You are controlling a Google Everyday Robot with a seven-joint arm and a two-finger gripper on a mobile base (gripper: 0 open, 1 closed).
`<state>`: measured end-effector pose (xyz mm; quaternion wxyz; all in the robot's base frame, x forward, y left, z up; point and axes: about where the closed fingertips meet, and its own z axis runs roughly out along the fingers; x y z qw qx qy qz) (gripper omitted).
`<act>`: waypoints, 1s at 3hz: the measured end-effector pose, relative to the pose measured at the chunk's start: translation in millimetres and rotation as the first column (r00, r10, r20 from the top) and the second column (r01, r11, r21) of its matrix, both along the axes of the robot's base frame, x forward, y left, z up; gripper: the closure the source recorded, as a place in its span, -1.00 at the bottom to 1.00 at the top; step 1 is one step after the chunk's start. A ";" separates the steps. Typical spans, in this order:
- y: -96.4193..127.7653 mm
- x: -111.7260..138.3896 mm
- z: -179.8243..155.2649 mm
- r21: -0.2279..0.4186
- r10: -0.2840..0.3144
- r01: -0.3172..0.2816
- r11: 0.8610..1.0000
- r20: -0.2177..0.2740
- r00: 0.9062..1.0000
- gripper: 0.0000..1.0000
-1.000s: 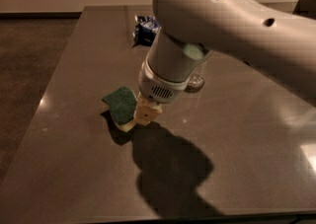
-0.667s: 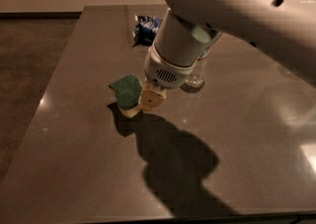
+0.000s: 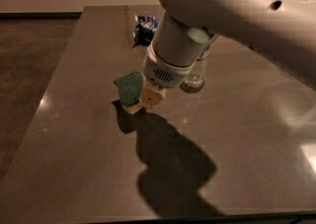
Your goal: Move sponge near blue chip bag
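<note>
— Where did we have the gripper (image 3: 142, 102)?
— Low over the tabletop (image 3: 237, 134), clamped onto the sponge (image 3: 129, 86), which tilted green side up on its left.
— And the blue chip bag (image 3: 145, 25)?
— Well beyond the gripper, near the far edge. A clear water bottle (image 3: 194, 81) stood just to its right.

No readable text anywhere. Lettering on crumpled dark blue foil chip bag (image 3: 146, 25), far, illegible. Robot gripper (image 3: 141, 101) over surface (image 3: 237, 134) middle, jaws clamped on green-topped yellow sponge (image 3: 129, 86).
</note>
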<state>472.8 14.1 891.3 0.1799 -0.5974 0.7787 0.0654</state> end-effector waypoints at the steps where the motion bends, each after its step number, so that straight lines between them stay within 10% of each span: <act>1: -14.5 48.0 12.8 0.009 -0.125 0.125 0.992 0.078 0.989 1.00; 3: -26.6 107.7 17.5 0.036 -0.186 0.183 0.982 0.092 0.978 1.00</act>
